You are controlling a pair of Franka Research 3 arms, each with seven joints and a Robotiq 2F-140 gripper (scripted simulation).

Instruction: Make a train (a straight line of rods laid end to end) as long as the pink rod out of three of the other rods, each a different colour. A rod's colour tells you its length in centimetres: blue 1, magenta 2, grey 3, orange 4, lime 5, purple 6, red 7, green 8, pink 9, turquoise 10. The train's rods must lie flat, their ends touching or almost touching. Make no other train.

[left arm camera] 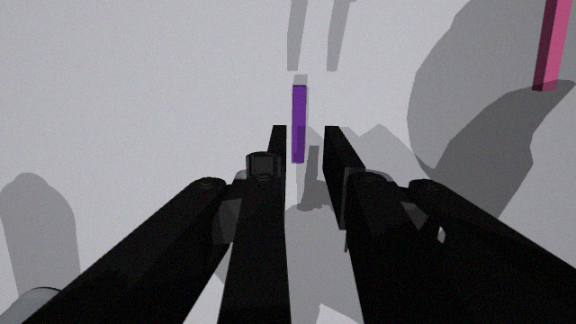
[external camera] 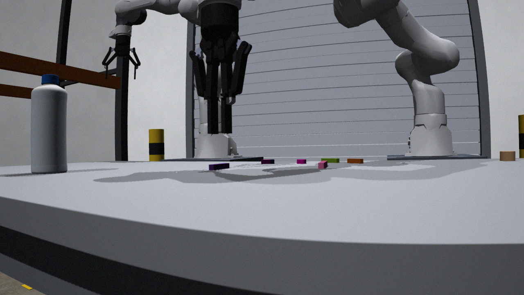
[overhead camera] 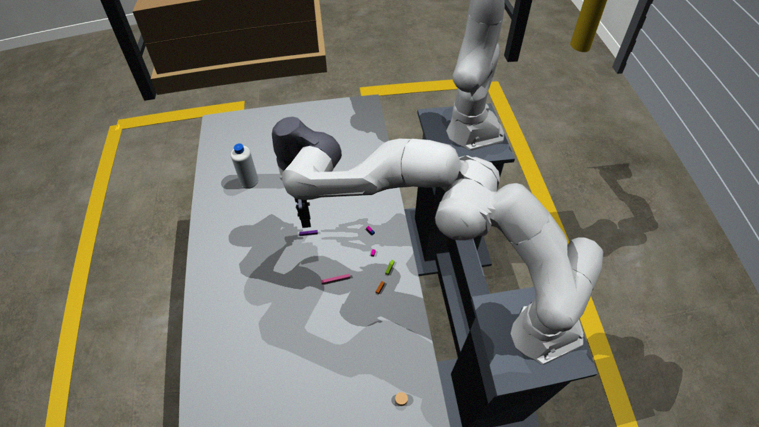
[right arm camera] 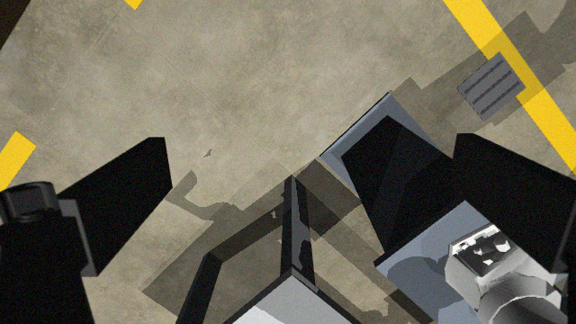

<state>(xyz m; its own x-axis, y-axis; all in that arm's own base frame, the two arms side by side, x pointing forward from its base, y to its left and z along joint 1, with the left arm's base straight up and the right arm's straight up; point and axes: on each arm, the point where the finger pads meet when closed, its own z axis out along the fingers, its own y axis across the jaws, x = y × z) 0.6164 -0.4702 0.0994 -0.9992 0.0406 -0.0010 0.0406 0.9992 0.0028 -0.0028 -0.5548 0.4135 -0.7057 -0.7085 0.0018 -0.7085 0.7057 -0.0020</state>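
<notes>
A purple rod point(overhead camera: 308, 232) point(external camera: 219, 166) point(left arm camera: 299, 117) lies flat and alone. My left gripper point(overhead camera: 304, 226) point(external camera: 220, 132) point(left arm camera: 304, 148) is above it, fingers parted by a narrow gap and empty, one on each side of the rod in the wrist view. A magenta rod point(overhead camera: 369, 228) point(external camera: 264, 161) and a blue rod point(overhead camera: 372, 232) point(external camera: 272, 161) lie end to end, seemingly touching. Another magenta rod point(overhead camera: 373, 252) point(external camera: 301, 161) lies apart. The pink rod point(overhead camera: 335, 279) point(external camera: 322, 164) point(left arm camera: 555, 45) lies separately. My right gripper point(external camera: 120, 78) point(right arm camera: 310, 161) is wide open and empty, away from the rods.
A lime rod point(overhead camera: 389, 267) point(external camera: 330, 160) and an orange rod point(overhead camera: 380, 287) point(external camera: 355, 160) lie near the robot-side table edge. A white bottle point(overhead camera: 245, 168) point(external camera: 48, 128) with a blue cap stands beyond the purple rod. A tan disc point(overhead camera: 401, 398) point(external camera: 507, 156) sits far from the rods.
</notes>
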